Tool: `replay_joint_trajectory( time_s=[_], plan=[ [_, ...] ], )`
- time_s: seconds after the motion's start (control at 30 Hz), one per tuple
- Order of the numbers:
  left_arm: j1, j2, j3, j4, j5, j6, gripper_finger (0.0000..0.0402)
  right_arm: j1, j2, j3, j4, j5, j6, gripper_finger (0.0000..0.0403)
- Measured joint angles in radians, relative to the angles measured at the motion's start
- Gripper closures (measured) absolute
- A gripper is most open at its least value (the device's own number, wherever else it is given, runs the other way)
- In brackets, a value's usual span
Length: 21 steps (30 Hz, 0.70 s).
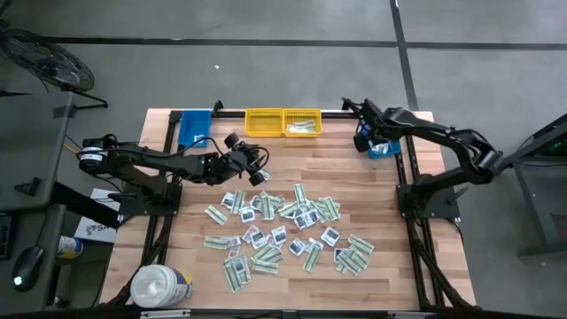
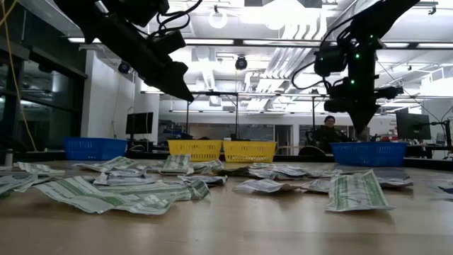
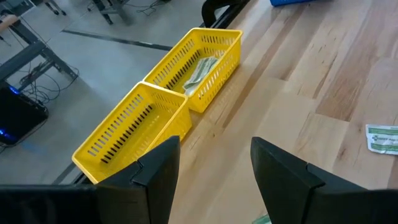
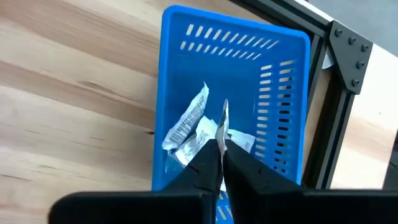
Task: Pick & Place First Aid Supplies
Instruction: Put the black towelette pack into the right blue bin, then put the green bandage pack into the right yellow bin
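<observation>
Now the right pincer (image 4: pixel 221 134), at the high view's upper right, pinches a white packet (image 4: pixel 222 121) over the blue bin (image 4: pixel 292 93); release next. Left pincer (image 3: pixel 214 165) hangs released.

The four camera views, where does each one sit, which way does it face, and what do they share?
High view: overhead, straight down on the wooden table; both arms show.
Low view: tabletop height, level across scattered paper packets into the room; arms hang from above.
Left wrist view: past the open left end effector toward two yellow plastic bins.
Right wrist view: down past the right end effector, which pinches a white packet over the blue plastic bin.
Shared: high and left wrist views both show the yellow bins.
</observation>
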Motion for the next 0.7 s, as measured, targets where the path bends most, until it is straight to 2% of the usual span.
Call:
replay_joint_trajectory(
  time_s=[0.13,0.33,0.53,0.6,0.7],
  plan=[
    [0.000,0.000,0.000,-0.019,0.004,-0.020,0.0209,0.000,0.028,0.000,0.000,0.019,-0.009,0.0353],
    [0.001,0.000,0.000,-0.064,0.018,-0.057,0.0209,0.007,0.035,0.000,0.022,0.042,-0.003,0.0282],
    [0.017,0.000,0.000,-0.168,-0.034,-0.143,0.0209,0.051,0.013,0.000,0.063,0.078,-0.009,0.0229],
    [0.050,0.000,0.000,-0.209,0.005,-0.187,0.0209,0.072,-0.008,0.000,0.092,0.058,-0.017,0.0220],
    [0.134,0.000,0.000,-0.247,0.120,-0.236,0.0209,0.108,-0.044,0.000,0.138,0.019,-0.023,0.0214]
  ],
)
